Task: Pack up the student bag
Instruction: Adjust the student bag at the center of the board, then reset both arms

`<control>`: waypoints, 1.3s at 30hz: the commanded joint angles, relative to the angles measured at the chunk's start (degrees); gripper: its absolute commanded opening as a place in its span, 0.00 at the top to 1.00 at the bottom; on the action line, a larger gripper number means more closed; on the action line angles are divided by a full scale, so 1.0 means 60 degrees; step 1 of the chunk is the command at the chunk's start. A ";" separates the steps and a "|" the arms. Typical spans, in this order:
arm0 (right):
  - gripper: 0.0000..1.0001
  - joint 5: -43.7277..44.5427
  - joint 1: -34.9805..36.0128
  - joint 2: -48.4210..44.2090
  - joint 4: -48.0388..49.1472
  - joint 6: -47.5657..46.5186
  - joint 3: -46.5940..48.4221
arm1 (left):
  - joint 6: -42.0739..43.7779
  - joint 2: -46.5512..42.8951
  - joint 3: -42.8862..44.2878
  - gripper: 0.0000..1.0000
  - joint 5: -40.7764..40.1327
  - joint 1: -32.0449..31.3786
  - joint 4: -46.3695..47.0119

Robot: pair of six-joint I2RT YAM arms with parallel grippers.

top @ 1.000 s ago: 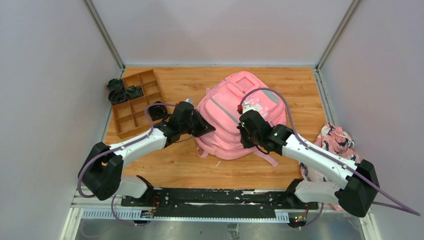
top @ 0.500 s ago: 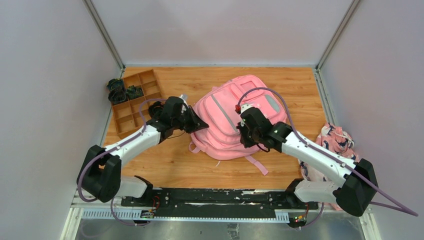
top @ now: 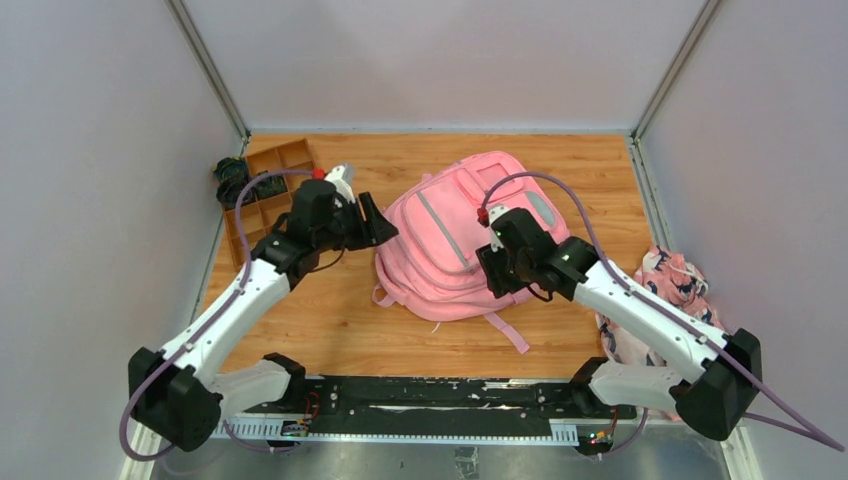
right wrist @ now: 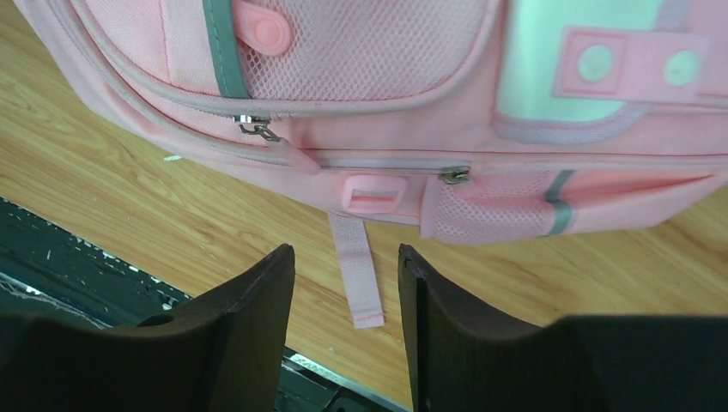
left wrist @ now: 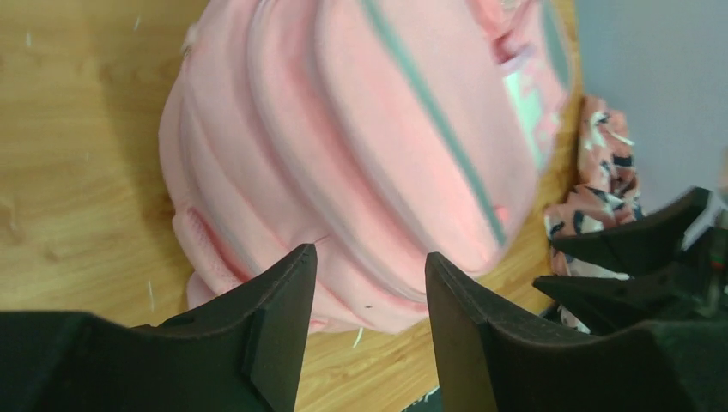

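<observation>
The left arm has swung up and away to the left. Its gripper (top: 377, 222) was against the bag's side 1 second ago and now hangs clear of the pink backpack (top: 455, 240), fingers spread with nothing between them. The backpack has slid a little left and turned on the desk (top: 330, 310). It lies front up near the middle, with 1 strap (top: 507, 332) trailing toward the near edge. The right gripper (top: 497, 278) stays over the bag's near right edge, also parted and empty, its wrist view looking down on zipper pulls. The wooden tray (top: 258, 212) sits far left and the floral cloth (top: 665, 285) far right.
</observation>
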 commanded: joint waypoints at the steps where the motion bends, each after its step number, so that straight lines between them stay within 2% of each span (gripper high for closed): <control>1: 0.45 0.1464 -0.0149 -0.0721 -0.0816 -0.0721 0.1024 | 0.2556 -0.0503 0.1623 0.44 0.0920 0.0009 -0.1190; 4: 0.43 0.2525 -0.0837 -0.0583 -0.1084 -0.0770 0.2125 | 0.3332 -0.0627 0.2375 0.44 0.0959 0.0009 -0.2282; 6: 0.41 0.2409 -0.1678 -0.0704 -0.1031 -0.0549 0.2598 | 0.3635 -0.0959 0.2437 0.44 0.0469 0.0009 -0.2528; 9: 0.38 0.0566 -0.3208 -0.1193 -0.0241 -0.0045 0.2513 | 0.3812 -0.1540 0.2360 0.43 0.0021 0.0009 -0.2517; 12: 0.36 -0.0916 -0.4554 -0.1473 0.0417 0.0710 0.2075 | 0.3554 -0.2028 0.2426 0.43 0.1433 0.0009 -0.1993; 14: 0.35 -0.1161 -0.5054 -0.1621 0.0462 0.1077 0.1937 | 0.3095 -0.2273 0.2541 0.42 0.2192 0.0009 -0.1533; 17: 0.35 -0.1306 -0.5694 -0.2079 0.0557 0.1427 0.1687 | 0.3089 -0.2317 0.3008 0.41 0.1848 0.0009 -0.1982; 19: 0.35 -0.0467 -0.5856 -0.2504 0.0563 0.1567 0.1498 | 0.3160 -0.2206 0.3253 0.41 0.1820 0.0009 -0.2331; 23: 0.35 0.1070 -0.5860 -0.3513 0.0992 0.1808 0.0795 | 0.2592 -0.2163 0.3315 0.41 0.3285 0.0009 -0.1630; 27: 0.35 0.1608 -0.5867 -0.3940 0.1216 0.1881 0.0494 | 0.2791 -0.2149 0.3590 0.41 0.2830 0.0009 -0.2027; 32: 0.36 0.1492 -0.5860 -0.4761 0.2418 0.2012 -0.0153 | 0.2777 -0.2184 0.3356 0.41 0.2579 0.0009 -0.2123; 36: 0.36 0.1560 -0.5867 -0.4651 0.2276 0.2061 -0.0014 | 0.2752 -0.2350 0.3138 0.41 0.1980 0.0009 -0.2228; 39: 0.36 0.1595 -0.5860 -0.4690 0.2172 0.2170 -0.0047 | 0.2622 -0.2490 0.2685 0.41 0.2563 0.0009 -0.1785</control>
